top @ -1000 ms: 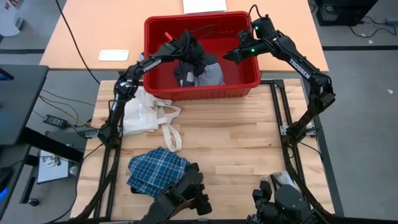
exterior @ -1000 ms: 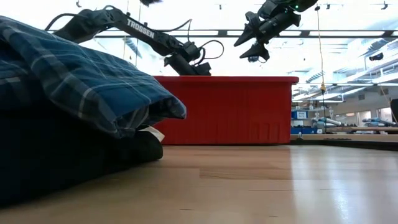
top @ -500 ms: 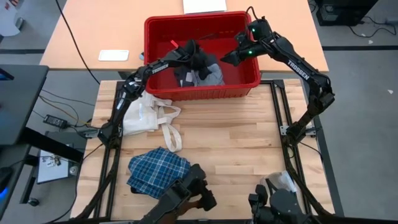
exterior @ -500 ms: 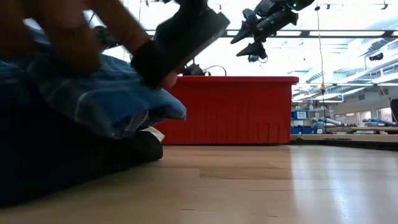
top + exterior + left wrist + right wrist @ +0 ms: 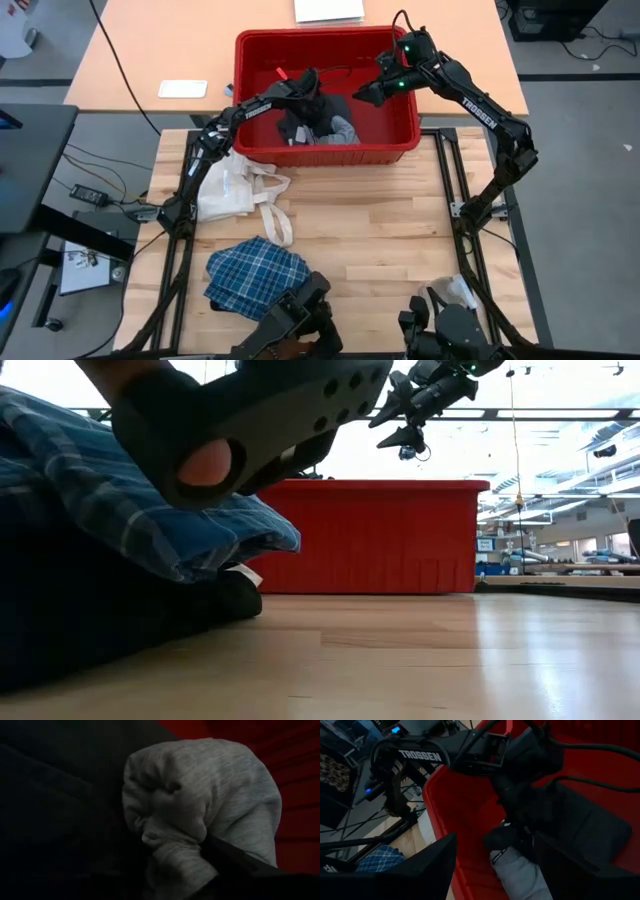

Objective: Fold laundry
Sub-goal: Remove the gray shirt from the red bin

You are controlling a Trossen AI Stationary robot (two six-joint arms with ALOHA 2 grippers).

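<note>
Progress so far looks like roughly half. The plaid shirt (image 5: pixel 254 275) sits as a compact bundle on the wooden table (image 5: pixel 380 230), on the near side of the red bin (image 5: pixel 327 152) and well apart from it, so it reads as already folded or at least bunched into a stack. Just next to the bin's left front corner there's a cream tote bag (image 5: pixel 235 185) with its straps trailing toward the shirt; that one isn't laundry.

What's left is the dark garment (image 5: pixel 318 118), black with a lighter grey inside showing. It's down inside the red bin, crumpled, nowhere near folded. It needs lifting out, spreading on the table in front of the bin, and then the actual folds.

The left gripper (image 5: pixel 305 85) is reaching over the bin's left wall and down into it, arm stretched long, right on top of the dark garment. In the left wrist view grey fabric (image 5: pixel 210 805) fills the frame and is bunched against one dark finger (image 5: pixel 240 862), so it looks to be closing on the cloth.

The right gripper (image 5: pixel 362 95) hangs above the bin's right half, arm bent at the elbow and pointing in toward the garment. Its fingers are spread wide apart with nothing between them, seemingly ready to grab a second corner.
</note>
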